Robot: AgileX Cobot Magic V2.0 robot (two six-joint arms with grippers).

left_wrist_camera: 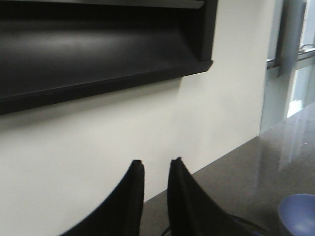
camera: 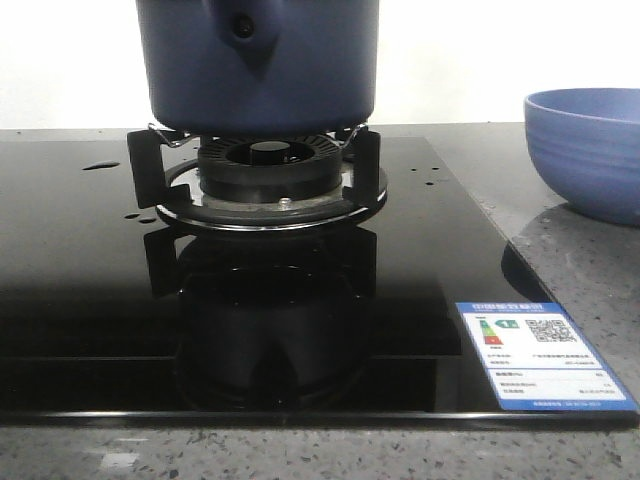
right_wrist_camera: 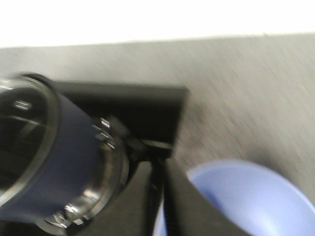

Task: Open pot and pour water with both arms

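The dark navy pot (camera: 258,60) stands on the gas burner's black supports (camera: 268,175), its pointed handle bracket with the round hole facing me. In the blurred right wrist view the pot (right_wrist_camera: 69,157) lies close beside my right gripper (right_wrist_camera: 160,166), with a glassy lid (right_wrist_camera: 19,137) on it. That gripper's fingers are pressed together and I see nothing between them. My left gripper (left_wrist_camera: 156,163) points at a pale wall, slightly open and empty. Small drops of water (camera: 100,166) lie on the black glass cooktop (camera: 90,280). Neither gripper shows in the front view.
A lighter blue bowl (camera: 590,150) stands on the grey speckled counter to the right of the cooktop; it also shows in the right wrist view (right_wrist_camera: 246,196) and the left wrist view (left_wrist_camera: 298,214). A black hood or shelf (left_wrist_camera: 98,54) hangs on the wall.
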